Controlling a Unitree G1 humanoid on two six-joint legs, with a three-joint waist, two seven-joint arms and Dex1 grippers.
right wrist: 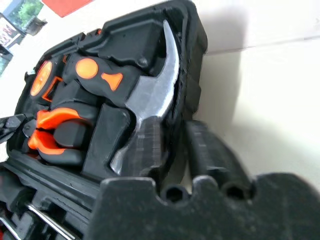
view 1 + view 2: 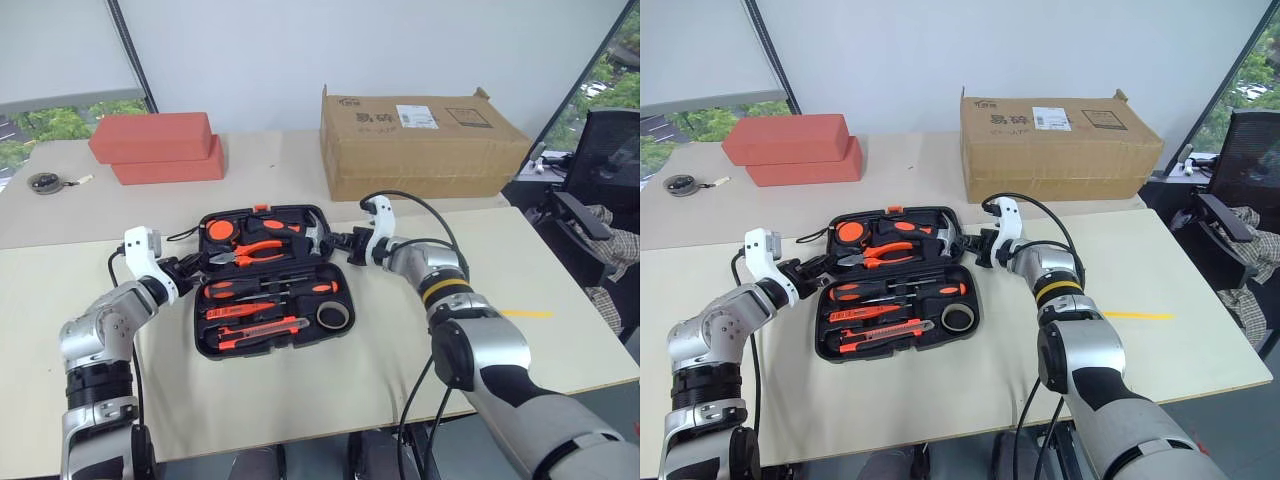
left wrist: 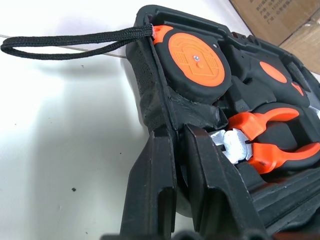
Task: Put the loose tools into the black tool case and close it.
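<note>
Black tool case (image 2: 270, 283) lying open and flat mid-desk (image 2: 300, 390), nearer the front edge than the cardboard box (image 2: 420, 145) and red bricks (image 2: 155, 147) at the back. Recesses filled: tape measure (image 3: 195, 62), pliers (image 2: 258, 252), hammer (image 1: 155, 95), screwdrivers (image 2: 270, 288), utility knife (image 2: 262, 331); no loose tools seen on the desk. Left gripper (image 2: 190, 265) pinched shut on the lid's left rim. Right gripper (image 2: 340, 243) closed on the lid's right rim by the hammer. Packing apparently done; left to do: fold the lid over and latch.
</note>
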